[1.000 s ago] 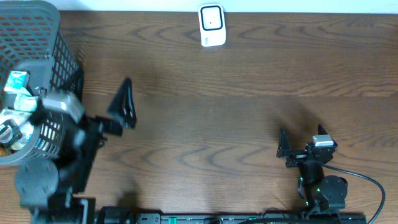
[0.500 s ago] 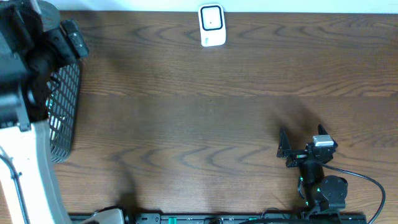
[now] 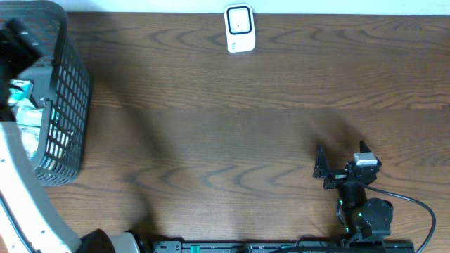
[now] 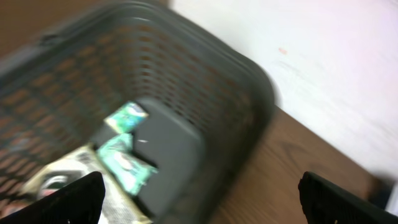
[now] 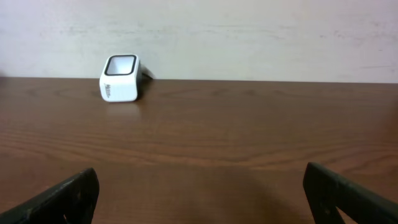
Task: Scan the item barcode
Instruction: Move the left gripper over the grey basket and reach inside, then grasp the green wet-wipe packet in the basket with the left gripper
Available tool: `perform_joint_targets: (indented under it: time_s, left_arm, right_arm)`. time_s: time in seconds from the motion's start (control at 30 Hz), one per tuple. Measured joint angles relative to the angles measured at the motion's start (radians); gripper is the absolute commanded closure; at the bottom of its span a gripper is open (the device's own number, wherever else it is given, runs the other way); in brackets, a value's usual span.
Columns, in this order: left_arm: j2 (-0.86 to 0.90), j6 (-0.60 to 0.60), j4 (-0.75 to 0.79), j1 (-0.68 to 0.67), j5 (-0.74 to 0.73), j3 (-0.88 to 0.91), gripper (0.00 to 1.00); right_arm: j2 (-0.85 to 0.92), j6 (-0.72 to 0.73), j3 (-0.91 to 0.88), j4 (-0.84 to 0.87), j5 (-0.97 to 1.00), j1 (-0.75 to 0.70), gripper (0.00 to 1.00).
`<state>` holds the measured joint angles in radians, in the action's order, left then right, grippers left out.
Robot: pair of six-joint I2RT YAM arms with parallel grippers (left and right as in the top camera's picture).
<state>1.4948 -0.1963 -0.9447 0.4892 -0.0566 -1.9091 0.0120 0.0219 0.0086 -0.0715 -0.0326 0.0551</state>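
Left end effector (image 4: 199, 183) hangs over the basket (image 3: 67, 105) at the desk's (image 3: 232, 126) far-left corner, fingers wide, nothing in them. Right end effector (image 5: 200, 174) is also wide and empty, near the near edge toward the right corner, facing the scanner (image 3: 239, 29) at the middle of the far edge. Candidate items are the green packets (image 4: 127, 163) on the basket floor, touching each other and other clutter. Left wrist view is blurred and no barcode is readable. Risks: wide fingers snag the mesh wall or rim and drag or tip the basket off the left edge; the pick takes two packets or slips on a flat pouch; barcode ends up facing away from the scanner; scanner is well apart from the basket, so a weak pinch could drop the item mid-carry.
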Motion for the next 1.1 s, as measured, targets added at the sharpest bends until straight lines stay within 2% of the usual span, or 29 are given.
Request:
perform_joint_targets:
  time_s: [0.33, 0.43, 0.77, 1.1]
  left_arm:
    - [0.135, -0.067, -0.034, 0.152, 0.031, -0.011, 0.02]
    - [0.150, -0.074, -0.108, 0.156, 0.035, -0.006, 0.03]
    - [0.285, -0.084, -0.119, 0.156, 0.042, 0.019, 0.02]
    - [0.369, -0.175, -0.151, 0.156, 0.168, 0.020, 0.02]
  right_arm:
    - [0.000, 0.000, 0.000, 0.000, 0.000, 0.000, 0.01]
    - [0.000, 0.000, 0.000, 0.000, 0.000, 0.000, 0.01]
    - [0.000, 0.000, 0.000, 0.000, 0.000, 0.000, 0.01]
    - [0.000, 0.000, 0.000, 0.000, 0.000, 0.000, 0.01]
